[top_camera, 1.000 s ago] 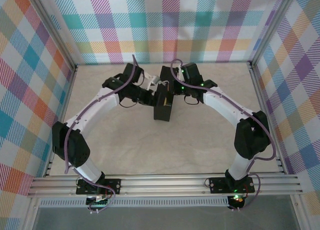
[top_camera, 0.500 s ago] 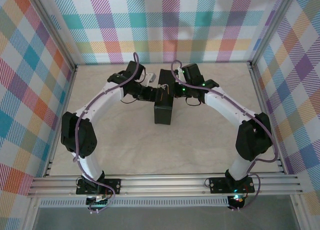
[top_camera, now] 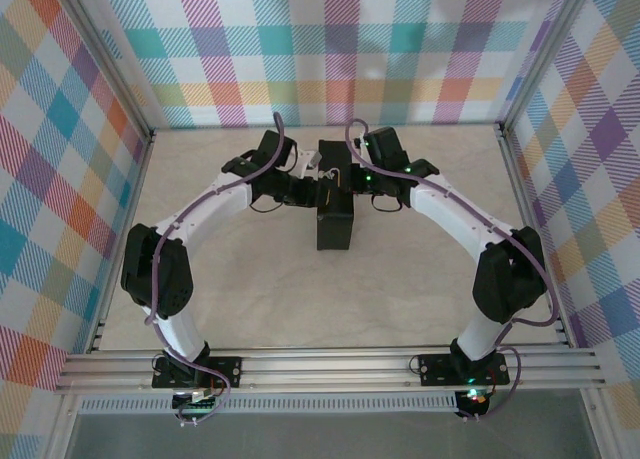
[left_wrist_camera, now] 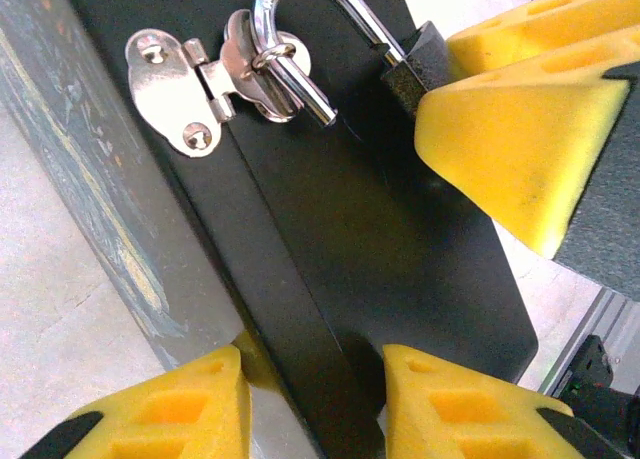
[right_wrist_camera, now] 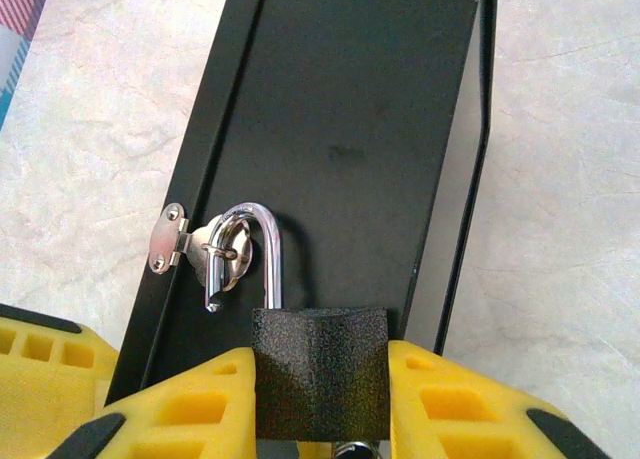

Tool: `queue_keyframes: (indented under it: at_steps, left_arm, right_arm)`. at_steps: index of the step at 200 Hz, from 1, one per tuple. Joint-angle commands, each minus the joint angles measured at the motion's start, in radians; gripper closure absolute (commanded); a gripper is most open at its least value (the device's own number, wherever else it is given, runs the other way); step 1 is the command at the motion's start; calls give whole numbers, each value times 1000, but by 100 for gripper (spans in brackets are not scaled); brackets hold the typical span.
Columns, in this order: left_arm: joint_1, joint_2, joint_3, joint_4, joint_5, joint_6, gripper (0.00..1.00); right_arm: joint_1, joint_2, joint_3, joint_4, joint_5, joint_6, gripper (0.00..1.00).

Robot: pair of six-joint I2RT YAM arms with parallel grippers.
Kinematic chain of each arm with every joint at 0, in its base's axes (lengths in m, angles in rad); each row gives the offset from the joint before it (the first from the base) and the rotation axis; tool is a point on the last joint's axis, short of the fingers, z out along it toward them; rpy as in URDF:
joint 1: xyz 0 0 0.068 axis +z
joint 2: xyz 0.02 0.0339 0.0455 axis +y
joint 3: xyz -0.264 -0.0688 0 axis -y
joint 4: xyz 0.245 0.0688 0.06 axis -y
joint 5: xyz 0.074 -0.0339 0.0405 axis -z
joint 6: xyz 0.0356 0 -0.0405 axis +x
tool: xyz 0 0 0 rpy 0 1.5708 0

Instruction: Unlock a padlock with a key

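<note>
Your right fingers (right_wrist_camera: 180, 409) were clamped on the padlock (right_wrist_camera: 318, 364), pinching its dark body from both sides, over the dark face of the box (right_wrist_camera: 350, 109) on the bench (right_wrist_camera: 560, 179). The shackle (right_wrist_camera: 268, 249) stood sprung, its free leg out of the body but hooked through the hasp (left_wrist_camera: 175, 89) loop, running straight ahead of that hand. Your left fingers (left_wrist_camera: 170, 414) straddled the box edge, partly closed. I couldn't tell whether they gripped it. Unhooking looked like the right arm's job.

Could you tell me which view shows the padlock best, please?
The right wrist view: the padlock faces it, body and open loop both clear. Left wrist shows it obliquely; from above it is tiny.
</note>
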Motion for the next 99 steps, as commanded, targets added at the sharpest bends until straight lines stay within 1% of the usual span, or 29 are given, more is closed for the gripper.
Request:
queue_keyframes:
  at_steps: [1, 23, 45, 66, 99]
  left_arm:
    - [-56, 27, -65, -34, 80, 8, 68]
    - [-58, 26, -66, -41, 102, 13, 70]
    - [-64, 30, -64, -59, 101, 25, 71]
    - [-64, 27, -76, -69, 107, 31, 71]
    - [-64, 19, -95, -71, 98, 36, 71]
  right_arm:
    - [41, 21, 25, -2, 5, 75, 75]
    - [43, 54, 52, -17, 30, 74, 75]
    - [43, 95, 100, -41, 45, -8, 74]
    - [43, 131, 172, -104, 59, -110, 75]
    - [43, 154, 301, -222, 65, -183, 74]
